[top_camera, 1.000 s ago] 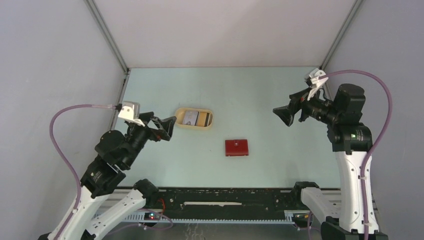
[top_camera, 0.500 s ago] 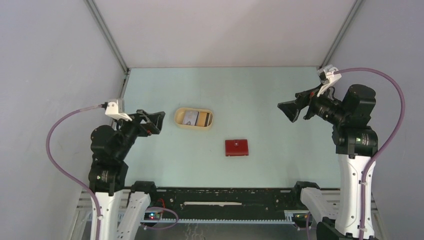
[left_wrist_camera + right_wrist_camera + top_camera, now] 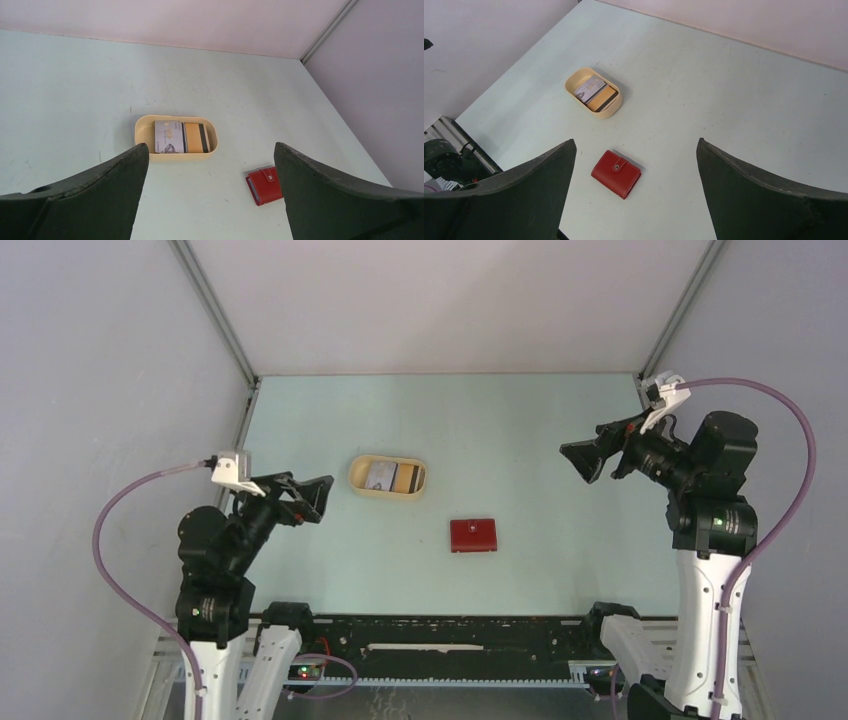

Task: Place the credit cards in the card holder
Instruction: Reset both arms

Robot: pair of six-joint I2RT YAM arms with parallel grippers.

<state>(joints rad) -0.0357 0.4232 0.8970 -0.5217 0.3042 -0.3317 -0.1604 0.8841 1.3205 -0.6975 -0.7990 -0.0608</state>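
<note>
— Thin rectangular plastic credit cards [image 3: 391, 477], pale blue-white and orange-yellow with a dark stripe?
— Lying flat, side by side, inside the tan oval shallow dish [image 3: 388, 494].
— Small flat red folding card holder [image 3: 473, 535]?
— Folded closed on the pale green table [image 3: 520, 420], near the dish, not touching.
— Left gripper [image 3: 320, 500]?
— Fingers spread wide, empty, above the table just left of the dish.
— Right gripper [image 3: 577, 464]?
— Likewise spread, holding nothing, well apart at the table's right side.

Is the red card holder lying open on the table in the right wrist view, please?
No, the card holder lies folded shut on the table, its flap closed over the front with the snap button showing.
</note>
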